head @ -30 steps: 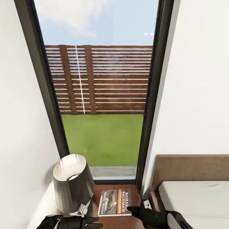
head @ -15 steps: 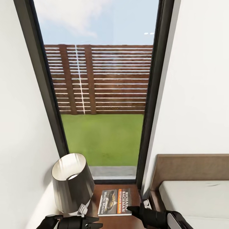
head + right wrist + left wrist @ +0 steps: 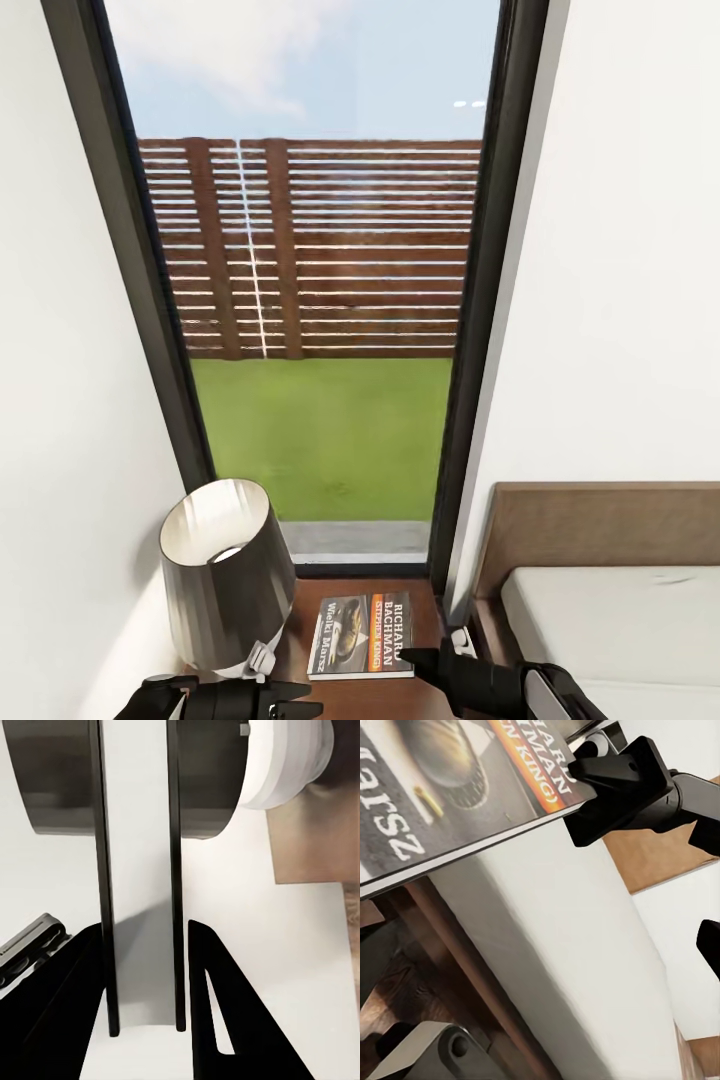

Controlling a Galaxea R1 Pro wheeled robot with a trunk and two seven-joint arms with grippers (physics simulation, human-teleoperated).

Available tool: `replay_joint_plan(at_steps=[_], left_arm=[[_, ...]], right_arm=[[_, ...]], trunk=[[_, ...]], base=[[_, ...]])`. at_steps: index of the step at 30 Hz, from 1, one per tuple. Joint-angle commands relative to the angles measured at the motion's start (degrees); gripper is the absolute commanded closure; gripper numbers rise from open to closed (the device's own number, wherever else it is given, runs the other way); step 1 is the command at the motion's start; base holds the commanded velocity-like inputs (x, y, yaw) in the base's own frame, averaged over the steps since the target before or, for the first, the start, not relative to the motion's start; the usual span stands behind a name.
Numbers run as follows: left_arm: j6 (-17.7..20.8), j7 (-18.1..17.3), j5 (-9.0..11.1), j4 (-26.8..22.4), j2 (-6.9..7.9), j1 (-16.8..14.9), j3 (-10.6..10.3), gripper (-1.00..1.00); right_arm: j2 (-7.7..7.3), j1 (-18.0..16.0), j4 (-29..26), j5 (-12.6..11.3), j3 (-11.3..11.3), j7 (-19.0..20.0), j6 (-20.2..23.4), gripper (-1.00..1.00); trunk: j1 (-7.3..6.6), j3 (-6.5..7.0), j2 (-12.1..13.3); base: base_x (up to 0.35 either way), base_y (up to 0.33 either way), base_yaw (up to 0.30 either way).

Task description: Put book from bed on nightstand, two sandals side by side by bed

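1. The small thin paperback book with a dark picture cover and orange and white lettering [image 3: 362, 635] is held flat in my right claw above the glossy top of the low dark brown wooden nightstand [image 3: 425, 600], between the lamp and the bed.
2. A grey drum-shaded lamp on a white base [image 3: 225, 575] stands on the same top, just beside the book's left edge.
3. My right claw [image 3: 410, 659] sits at the book's near right corner; its fingers grip the book.
4. My left claw [image 3: 300, 712] hangs low at the near edge of the nightstand, in front of the lamp; its state I cannot tell.
5. The large low bed with dark brown headboard and pale grey-white mattress [image 3: 610, 620] lies to the right of the nightstand.
6. Behind the nightstand a tall black-framed window [image 3: 470, 350] shows a slatted wooden fence [image 3: 320, 250] and grass [image 3: 320, 440].
7. In my left wrist view the book [image 3: 442, 787] is close, with the other claw [image 3: 622, 787] at its corner.
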Motion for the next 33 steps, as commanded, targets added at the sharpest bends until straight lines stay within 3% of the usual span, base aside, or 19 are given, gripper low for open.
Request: replay_joint_plan(at_steps=[1,33], left_arm=[[0.60,-0.26,-0.12,-0.03,-0.02,-0.03,0.18,-1.00],[0.60,-0.26,-0.14,-0.03,-0.70,-0.03,0.24,-1.00]], right_arm=[[-0.06,-0.04,-0.03,-0.42,0.26,-0.04,0.29,1.00],[-0.06,-0.04,-0.03,-0.39,0.24,-0.04,0.29,1.00]], trunk=[[0.24,-0.27,-0.49],[7.27,-6.02,-13.32]], base=[[0.000,0.000,0.000],[0.000,0.000,0.000]])
